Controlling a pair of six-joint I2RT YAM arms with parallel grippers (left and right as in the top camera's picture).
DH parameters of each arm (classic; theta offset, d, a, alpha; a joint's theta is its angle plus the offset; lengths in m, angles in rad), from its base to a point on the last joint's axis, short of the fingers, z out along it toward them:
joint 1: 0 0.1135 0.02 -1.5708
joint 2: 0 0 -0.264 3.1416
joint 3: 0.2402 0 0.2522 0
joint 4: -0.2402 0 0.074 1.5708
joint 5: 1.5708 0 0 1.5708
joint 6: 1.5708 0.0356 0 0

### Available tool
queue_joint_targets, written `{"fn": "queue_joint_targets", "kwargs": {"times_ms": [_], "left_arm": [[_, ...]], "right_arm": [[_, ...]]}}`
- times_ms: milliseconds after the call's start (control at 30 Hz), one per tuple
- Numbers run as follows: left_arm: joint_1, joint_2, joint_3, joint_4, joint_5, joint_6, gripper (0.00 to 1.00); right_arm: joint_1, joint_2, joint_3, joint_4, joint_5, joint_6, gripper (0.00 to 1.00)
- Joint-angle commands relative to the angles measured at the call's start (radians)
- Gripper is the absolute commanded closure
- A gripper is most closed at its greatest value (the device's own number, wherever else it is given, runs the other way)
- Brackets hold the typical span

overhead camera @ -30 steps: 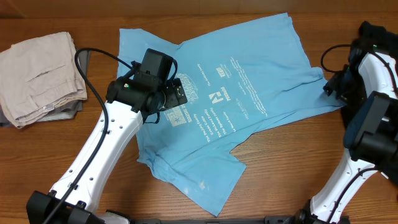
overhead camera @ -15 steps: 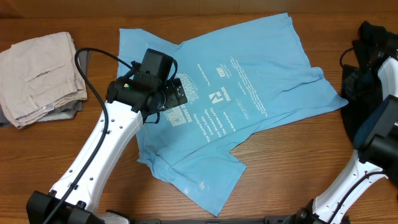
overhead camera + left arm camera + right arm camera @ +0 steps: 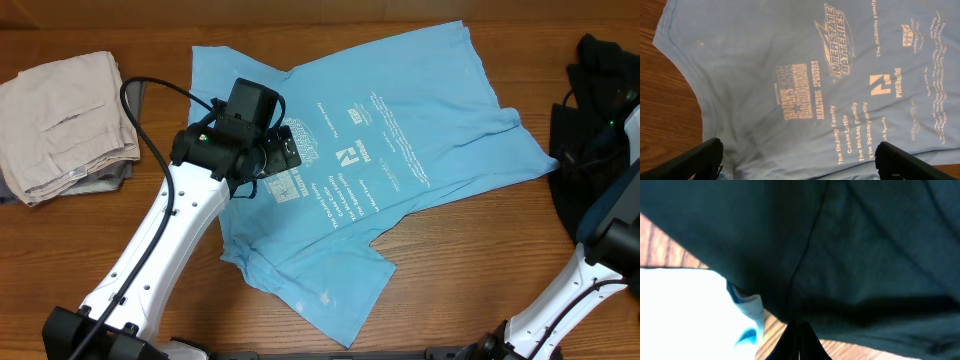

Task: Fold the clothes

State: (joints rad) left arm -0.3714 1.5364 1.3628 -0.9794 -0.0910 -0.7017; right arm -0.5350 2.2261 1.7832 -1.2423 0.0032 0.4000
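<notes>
The clothes, a light blue T-shirt (image 3: pixel 400 120) with white print, lie spread and creased across the middle of the table. My left gripper (image 3: pixel 283 158) hovers over the shirt's left part, near the print. In the left wrist view its jaws (image 3: pixel 800 157) stand wide open over the shirt (image 3: pixel 765 75), with only flat cloth between them. At the table's right edge my right gripper (image 3: pixel 798 327) is shut, fingers pressed together, its tips just below a dark garment (image 3: pixel 865 255). A corner of the blue shirt (image 3: pixel 690 305) shows to its left. In the overhead view this gripper blends into the dark cloth.
Folded beige khaki trousers (image 3: pixel 65 115) lie on a grey cloth (image 3: pixel 112 178) at the far left. A dark garment (image 3: pixel 590 80) is heaped at the right edge, under the right arm (image 3: pixel 612 225). Bare wood runs along the table's front.
My right arm has swung right, off the shirt's sleeve edge and over the dark garment, and its gripper has shut. The left arm and the shirt have not moved.
</notes>
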Motion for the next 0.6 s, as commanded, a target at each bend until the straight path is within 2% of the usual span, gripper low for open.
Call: {"fn": "queue_joint_targets", "kwargs": {"times_ms": [0, 233, 567], "left_arm": [[0.005, 0.001, 0.002, 0.0, -0.017, 0.007, 0.0], [0.005, 0.001, 0.002, 0.0, -0.017, 0.007, 0.0], [0.005, 0.001, 0.002, 0.0, -0.017, 0.007, 0.0]], "right_arm": [[0.001, -0.038, -0.044, 0.032, -0.006, 0.047, 0.96], [0.003, -0.037, -0.13, 0.129, 0.007, 0.08, 0.96], [-0.063, -0.036, -0.161, 0.242, 0.224, 0.163, 0.96]]}}
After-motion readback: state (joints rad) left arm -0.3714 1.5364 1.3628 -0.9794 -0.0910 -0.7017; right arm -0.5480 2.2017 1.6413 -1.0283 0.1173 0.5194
